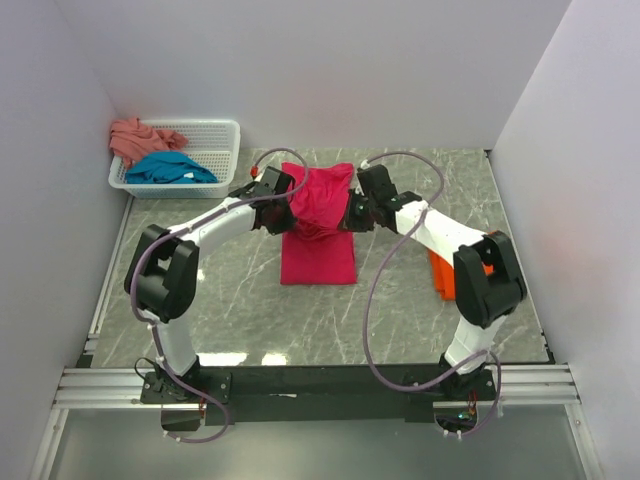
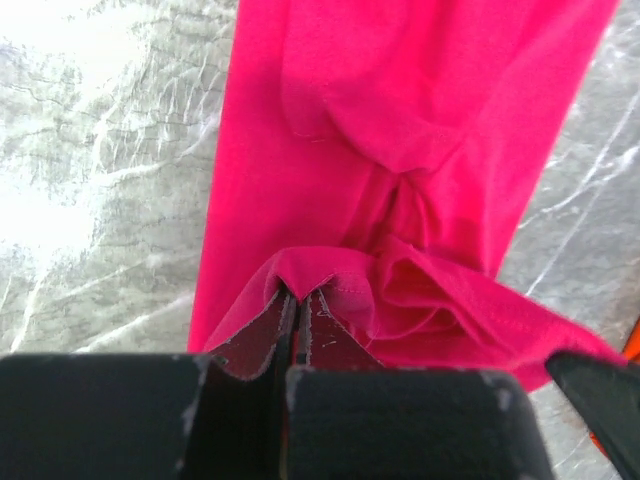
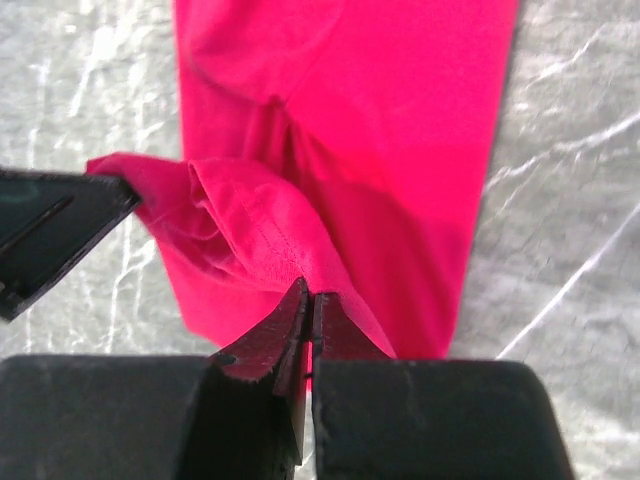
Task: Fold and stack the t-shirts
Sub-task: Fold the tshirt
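Closest to my wrist lenses are the fingers themselves. The left pincer is squeezed tight on a hem of the magenta-red t-shirt, and the right pincer is clamped the same way on another bit of that hem. The cloth is bunched and sagging between the two. From above, I see the pincers facing each other across the shirt's far half, one at each side edge. The gathered edge is raised over the flat part, which lies as a narrow strip on the desk below them. The orange t-shirt lies on the desk to the right of the right pincer, partly hidden by that arm. Well off to the left of the left pincer, the white mesh basket holds the teal t-shirt. The salmon-pink t-shirt is heaped over the basket's far-left corner.
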`<state>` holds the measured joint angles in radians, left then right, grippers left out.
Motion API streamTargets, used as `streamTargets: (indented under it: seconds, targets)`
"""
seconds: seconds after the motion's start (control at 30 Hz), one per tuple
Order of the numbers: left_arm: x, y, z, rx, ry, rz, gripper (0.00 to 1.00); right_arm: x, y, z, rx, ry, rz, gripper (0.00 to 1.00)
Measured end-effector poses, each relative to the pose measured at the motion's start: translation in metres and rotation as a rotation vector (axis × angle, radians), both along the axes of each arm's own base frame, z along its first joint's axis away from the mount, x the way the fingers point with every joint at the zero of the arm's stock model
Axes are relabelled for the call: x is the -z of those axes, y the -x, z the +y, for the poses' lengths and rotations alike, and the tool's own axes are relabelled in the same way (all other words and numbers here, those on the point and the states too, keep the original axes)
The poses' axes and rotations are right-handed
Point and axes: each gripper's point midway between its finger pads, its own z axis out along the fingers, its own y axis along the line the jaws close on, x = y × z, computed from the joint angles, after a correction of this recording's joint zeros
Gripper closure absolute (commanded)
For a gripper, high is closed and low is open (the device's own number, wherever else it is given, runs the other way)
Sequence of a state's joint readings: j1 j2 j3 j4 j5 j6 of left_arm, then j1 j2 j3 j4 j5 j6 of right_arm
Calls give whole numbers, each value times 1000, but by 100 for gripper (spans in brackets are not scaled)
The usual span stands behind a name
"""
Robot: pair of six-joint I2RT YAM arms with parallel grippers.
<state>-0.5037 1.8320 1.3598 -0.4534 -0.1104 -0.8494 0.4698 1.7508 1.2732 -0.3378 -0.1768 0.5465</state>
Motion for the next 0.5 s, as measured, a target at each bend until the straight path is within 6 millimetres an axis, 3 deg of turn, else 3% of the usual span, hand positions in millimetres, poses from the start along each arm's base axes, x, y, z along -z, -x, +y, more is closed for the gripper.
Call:
streamTargets:
  seconds: [0.13, 0.2, 0.27, 0.33, 0.43, 0.5]
  targets:
    - [11, -4, 1, -2, 2, 28, 97, 18, -13, 0, -6, 8, 43, 94]
    - [14, -10, 1, -7, 2, 33, 87, 27, -19, 0, -7, 13, 63, 84]
    - [14, -17, 1, -14, 0, 31, 58, 34, -22, -1, -7, 20, 81, 78]
    - [15, -22, 4, -29, -1, 27, 23, 36, -28, -1, -10, 22, 92, 60]
    - [13, -27, 10, -58, 4, 24, 1, 32, -39, -3, -21, 33, 80, 41]
    - [12, -30, 13, -73, 10, 22, 1, 25, -42, -4, -31, 38, 64, 33]
